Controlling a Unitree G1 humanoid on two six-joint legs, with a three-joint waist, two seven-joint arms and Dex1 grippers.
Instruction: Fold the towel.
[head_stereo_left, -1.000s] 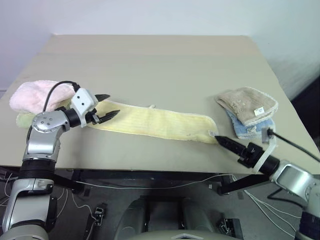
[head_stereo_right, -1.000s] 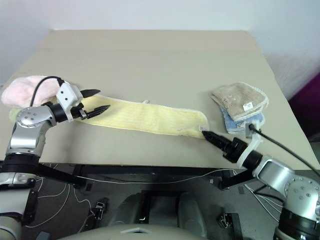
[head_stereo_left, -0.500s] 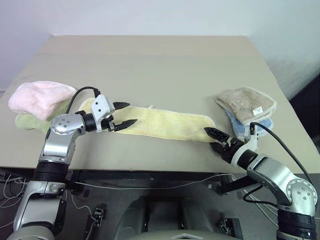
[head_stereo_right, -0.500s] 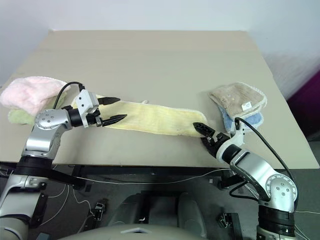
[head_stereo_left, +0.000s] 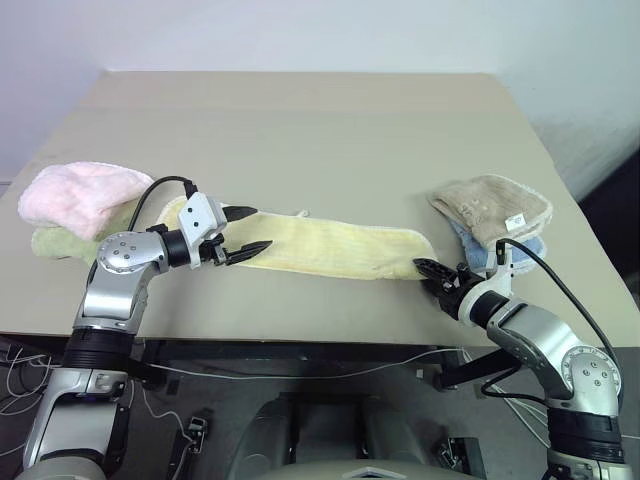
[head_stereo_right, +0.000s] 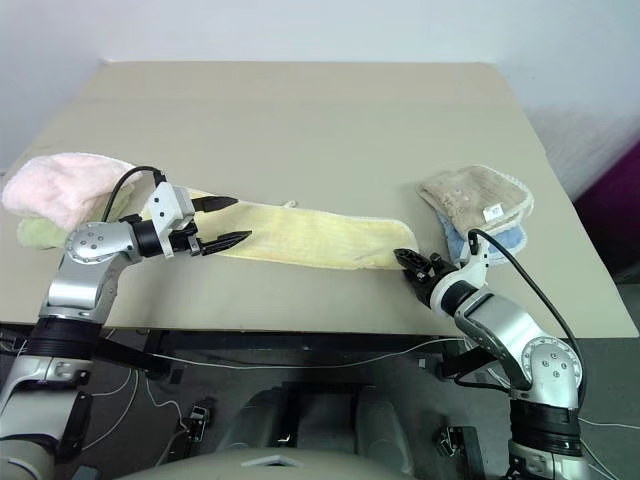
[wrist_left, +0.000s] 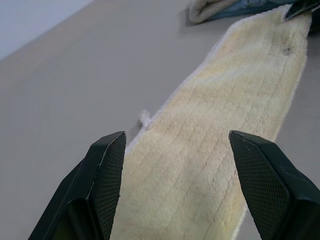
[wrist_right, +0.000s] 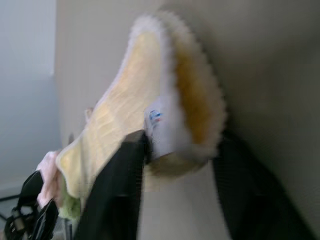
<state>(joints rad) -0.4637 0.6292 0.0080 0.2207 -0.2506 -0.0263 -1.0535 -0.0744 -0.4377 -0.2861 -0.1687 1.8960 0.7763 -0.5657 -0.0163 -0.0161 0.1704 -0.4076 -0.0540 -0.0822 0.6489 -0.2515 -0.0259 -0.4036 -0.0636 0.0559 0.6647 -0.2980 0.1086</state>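
Towel: the pale yellow towel lies as a long narrow strip across the near part of the worktop, running from the left end effector to the right one, with a small loop on its far edge.
Left end effector: the left end effector hovers over the strip's left end with its fingers spread wide, one on each side of the cloth, holding nothing.
Right end effector: the right end effector sits at the strip's right end, near the worktop's front edge; in the right wrist view the hem corner with its white label lies between the two fingers. They look to be closing on that corner, but I cannot tell whether the grip is made.
Bystanders: a pink towel on a greenish cloth lies at the left; a tan folded towel on a blue one lies at the right, near the strip's end.
Progress: judging from the layout, the towel is already narrowed lengthwise; the end-to-end fold is not yet done, and the right end is bent up between the right fingers.
Change: a second ago the right end effector was higher and farther right, just touching the end; now it has rolled and moved onto the corner. The left one has shifted right along the strip, uncovering the pink towel.
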